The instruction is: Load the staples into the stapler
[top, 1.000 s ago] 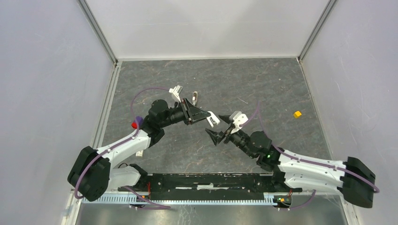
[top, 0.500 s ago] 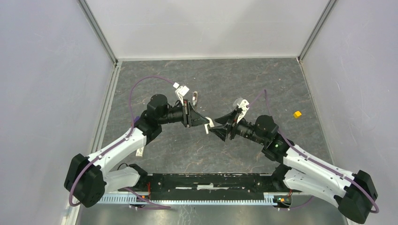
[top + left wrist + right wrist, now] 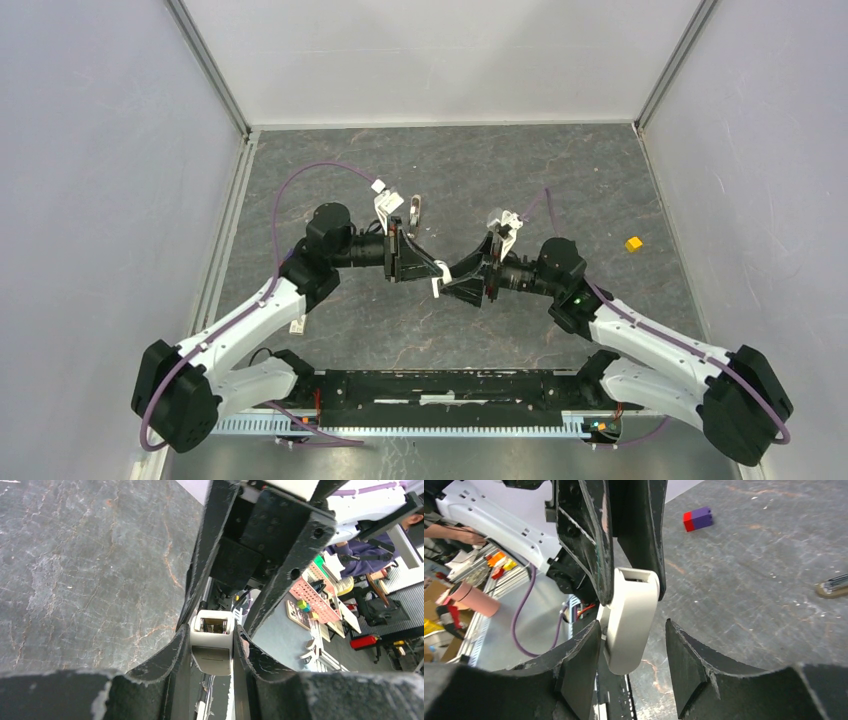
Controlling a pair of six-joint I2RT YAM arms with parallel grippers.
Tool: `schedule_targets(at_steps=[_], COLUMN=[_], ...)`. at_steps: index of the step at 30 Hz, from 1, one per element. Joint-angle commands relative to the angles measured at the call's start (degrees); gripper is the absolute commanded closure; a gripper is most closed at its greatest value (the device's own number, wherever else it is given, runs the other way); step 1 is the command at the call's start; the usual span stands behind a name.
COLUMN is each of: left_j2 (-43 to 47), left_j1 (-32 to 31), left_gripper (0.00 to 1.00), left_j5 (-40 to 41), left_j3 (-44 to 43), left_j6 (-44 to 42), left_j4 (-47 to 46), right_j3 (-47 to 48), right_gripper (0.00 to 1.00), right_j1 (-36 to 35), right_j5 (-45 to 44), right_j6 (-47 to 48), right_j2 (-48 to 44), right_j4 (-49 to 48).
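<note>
Seen from above, two robot arms meet over the middle of a dark stone-patterned table [image 3: 560, 180], their black pincers pointing at each other.

The left gripper [image 3: 212, 630] is clamped tight on a small pale grey stapler [image 3: 630, 612], a finger pressed against each long side. It holds the stapler in the air between the arms, just near of the table's centre.

The right gripper [image 3: 633, 622] is partly open and straddles the stapler's free end. In its wrist view one finger lies against the stapler, while a gap shows between the stapler and the other finger. It has no hold on anything.

The staples [image 3: 415, 208] appear to be the small pale-and-dark item lying on the table just far of the left gripper, apart from both arms. It is too small to show any detail.

A yellow cube [image 3: 633, 243] sits well off to the right. A red-and-purple block [image 3: 696, 519] lies on the left side.

The task looks to be at an early stage. The stapler is picked up and is being presented to the second arm, but the staples are untouched on the table. The pictures do not show whether the stapler is opened. Opening it, fetching the staples, sliding them in and closing it all seem to remain.
</note>
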State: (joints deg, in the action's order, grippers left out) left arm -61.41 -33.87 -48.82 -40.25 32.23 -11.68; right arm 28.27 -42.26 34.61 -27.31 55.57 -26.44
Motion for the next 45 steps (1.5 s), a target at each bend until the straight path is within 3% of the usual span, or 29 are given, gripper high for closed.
schedule_targets(at_steps=[1, 5, 9, 10, 13, 15, 16, 20, 27, 34, 42, 45], left_j2=[2.52, 2.99, 2.77, 2.84, 3.36, 3.92, 4.18, 4.31, 2.96, 2.88, 2.85, 2.08], left_j1=[0.02, 0.03, 0.03, 0.07, 0.1, 0.08, 0.04, 0.02, -0.16, -0.43, -0.74, -0.87], left_gripper=[0.98, 0.98, 0.97, 0.9, 0.71, 0.45, 0.37, 0.24, 0.24, 0.39, 0.36, 0.4], left_j5=[-3.73, -3.74, -3.86, -3.38, -1.92, -0.79, 0.0, 1.25, 1.36, 1.52, 2.43, 2.08], left_j3=[-0.52, 0.19, 0.23, 0.14, -0.58, -0.54, -0.21, 4.39, 5.83, 6.52, 8.02, 7.85], left_j6=[-2.91, -2.79, -2.68, -2.38, -2.08, -1.12, -0.33, 7.68, 10.72, 12.2, 13.64, 14.49], left_j4=[-3.92, -5.22, -5.28, -5.02, -3.3, -3.37, -4.1, -15.48, -19.23, -20.23, -23.37, -24.33], right_j3=[-1.17, -1.95, -2.78, -2.85, -2.86, -3.19, -3.41, -4.27, -4.54, -5.37, -6.25, -6.21], right_gripper=[0.43, 0.44, 0.67, 0.75, 0.88, 0.91, 0.92, 0.95, 0.95, 0.96, 0.97, 0.97], right_j1=[0.23, 0.22, 0.18, 0.24, 0.17, 0.17, 0.21, 0.18, 0.2, 0.24, 0.2, 0.2], right_j5=[6.96, 8.01, 8.39, 8.37, 8.15, 7.47, 7.13, 6.02, 4.89, 2.14, 0.93, 0.83], right_j6=[-5.19, -6.02, -6.65, -6.7, -7.05, -7.71, -8.37, -11.62, -15.33, -15.15, -15.47, -15.63], right_j2=[2.18, 2.97, 2.51, 2.21, 1.68, 1.39, 1.18, 1.49, 3.31, 2.58, 3.02, 3.18], right_j4=[-9.82, -11.18, -12.75, -12.98, -13.94, -15.29, -16.59, -22.43, -28.74, -29.46, -31.22, -31.49])
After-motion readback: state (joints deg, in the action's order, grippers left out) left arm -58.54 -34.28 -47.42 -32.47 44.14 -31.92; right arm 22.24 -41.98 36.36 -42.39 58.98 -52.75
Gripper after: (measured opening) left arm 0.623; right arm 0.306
